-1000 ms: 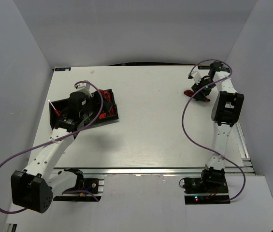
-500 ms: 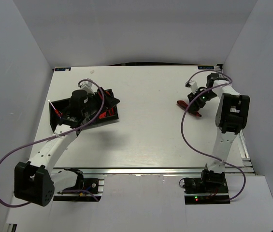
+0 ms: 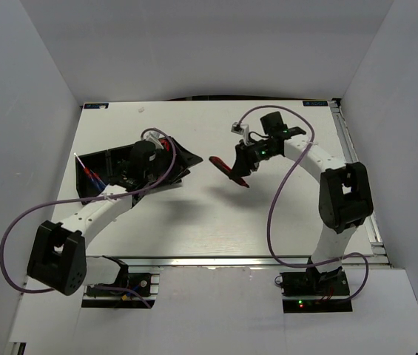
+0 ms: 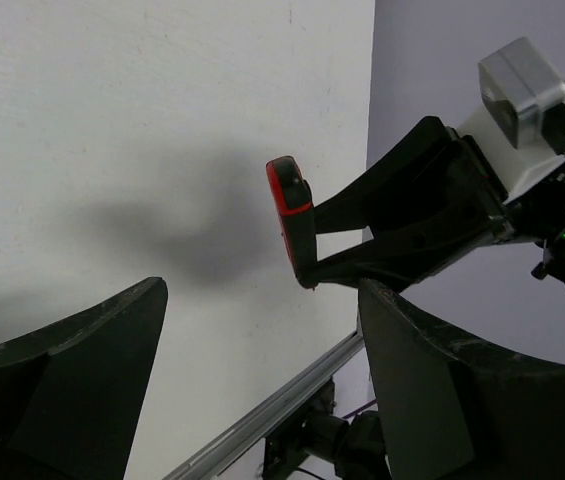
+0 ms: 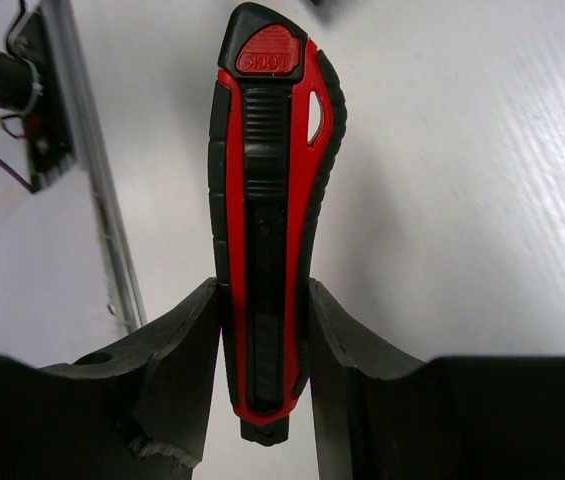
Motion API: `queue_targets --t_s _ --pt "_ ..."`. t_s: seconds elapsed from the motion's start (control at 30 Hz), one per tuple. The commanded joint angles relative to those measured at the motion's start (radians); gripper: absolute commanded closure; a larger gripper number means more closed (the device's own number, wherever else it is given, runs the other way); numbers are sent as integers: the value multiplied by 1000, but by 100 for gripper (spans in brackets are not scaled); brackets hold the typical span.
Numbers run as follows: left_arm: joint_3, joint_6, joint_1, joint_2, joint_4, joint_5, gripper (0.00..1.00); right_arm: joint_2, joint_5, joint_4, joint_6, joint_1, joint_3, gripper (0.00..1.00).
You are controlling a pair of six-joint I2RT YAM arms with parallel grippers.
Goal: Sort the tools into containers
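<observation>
My right fingers [image 5: 177, 350] squeeze the red-and-black cutter [image 5: 267, 200] and hold it up over the counter [image 3: 268, 222], so I can carry it to the black tray [image 3: 103, 155], where my left fingers [image 4: 72, 380] hang open.

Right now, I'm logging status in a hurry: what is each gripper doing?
Left gripper: open, holding nothing.
Right gripper: closed on the red-and-black cutter.

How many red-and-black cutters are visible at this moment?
1 cutter clearly: held in the right end effector, above the table near the tray. The left arm covers much of the tray, so others may be hidden inside.
</observation>
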Motion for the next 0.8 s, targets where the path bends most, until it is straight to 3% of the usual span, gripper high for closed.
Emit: queue_targets --t_s 0.0,0.3,0.5,0.6,0.7,0.73,0.77 --pt "24 -61 -35 15 26 -45 11 -21 -61 125 186 43 45 98" --pt "53 -78 -70 56 36 -68 15 -17 -90 192 290 129 79 96" --pt "41 -92 -73 86 76 -47 24 -21 -97 214 313 184 77 93" --pt "36 -96 -73 95 89 -33 35 -26 -97 218 316 199 77 92" --pt "24 -104 -73 93 111 -24 53 -24 -88 224 318 202 83 90" --pt "24 -103 -73 90 112 -22 58 -23 -87 223 313 202 86 84" --pt "24 -100 -73 89 112 -22 69 -21 -84 211 305 204 91 78"
